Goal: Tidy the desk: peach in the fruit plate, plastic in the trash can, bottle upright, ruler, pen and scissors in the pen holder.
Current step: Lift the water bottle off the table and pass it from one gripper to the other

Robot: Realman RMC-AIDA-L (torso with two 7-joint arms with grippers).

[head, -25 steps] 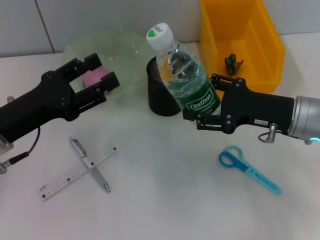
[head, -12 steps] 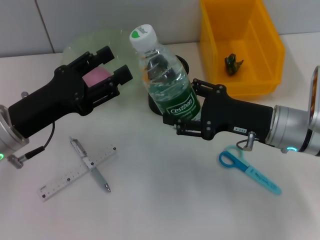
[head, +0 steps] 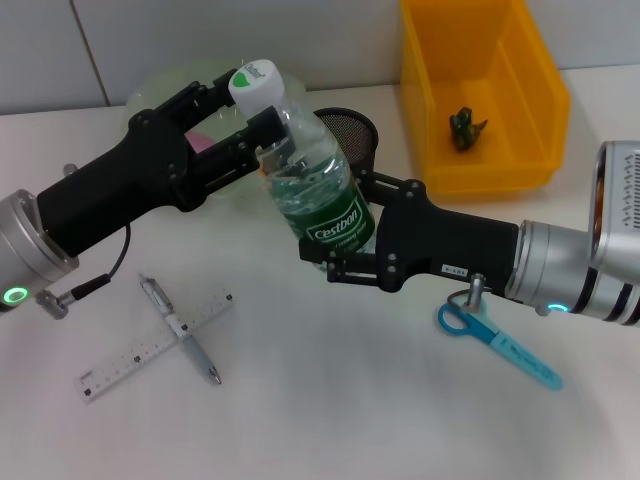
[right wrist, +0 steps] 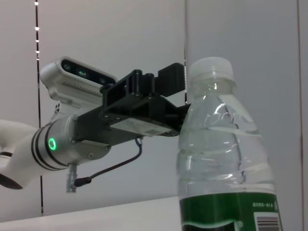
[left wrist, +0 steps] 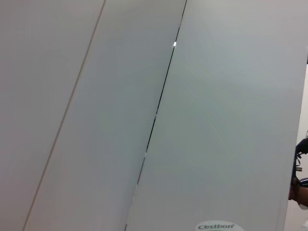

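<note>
head overhead, wrists close, sharing bottle (head: 310,185)

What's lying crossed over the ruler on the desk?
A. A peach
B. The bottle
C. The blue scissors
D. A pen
D. In the head view the pen lies across the ruler, forming an X; the scissors lie apart on the other side, and the bottle is held in the right gripper.

The white desk (head: 330,420) carries a ruler (head: 150,346) crossed by a pen (head: 182,332), blue scissors (head: 497,339), a yellow bin (head: 482,90), a black mesh holder (head: 352,130) and a green plate (head: 165,90).
</note>
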